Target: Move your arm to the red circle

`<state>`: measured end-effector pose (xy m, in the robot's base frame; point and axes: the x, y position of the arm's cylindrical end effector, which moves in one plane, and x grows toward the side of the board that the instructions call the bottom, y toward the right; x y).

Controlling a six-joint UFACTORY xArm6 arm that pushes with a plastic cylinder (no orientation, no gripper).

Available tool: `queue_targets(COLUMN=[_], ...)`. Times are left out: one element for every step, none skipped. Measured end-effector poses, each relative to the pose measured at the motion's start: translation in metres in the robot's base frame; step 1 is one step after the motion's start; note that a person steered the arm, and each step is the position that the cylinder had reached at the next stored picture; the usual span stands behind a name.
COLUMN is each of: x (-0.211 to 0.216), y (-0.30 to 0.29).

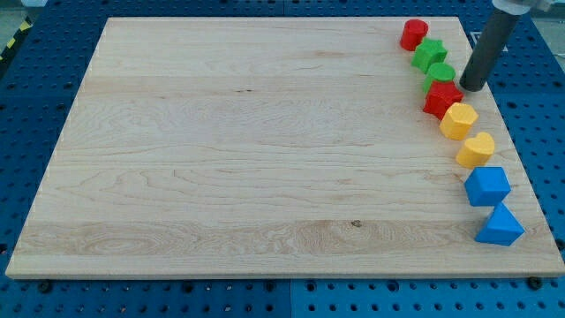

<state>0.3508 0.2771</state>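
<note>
My tip [471, 87] is seen near the board's right edge, toward the view's top, at the lower end of a dark rod that rises out of the top of the frame. No jaws are carried by the rod, so nothing is spread, pressed together or pinched; it is a plain straight end set down on the wooden board [247, 150].

Just to the view's left of my tip a green round block [440, 74] is found, close beside it, though contact cannot be told. Just below and left of my tip the red star-like block [441, 98] is placed. Up and left of my tip a green star block [430, 54] is seen, and beyond that, farther up and left, the red circle [413, 34] is located near the board's top edge, apart from my tip.

Below my tip a yellow hexagon-like block [459, 120] is set, then a yellow heart [477, 149], then a blue block [487, 185], and farthest down a blue triangle [500, 225]. The board is surrounded by a blue perforated table [35, 79].
</note>
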Motion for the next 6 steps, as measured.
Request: queue_targets(x=[-0.037,-0.09,-0.138,-0.14,-0.14,-0.142], y=[0.018,0.021,0.021,0.021,0.02,-0.008])
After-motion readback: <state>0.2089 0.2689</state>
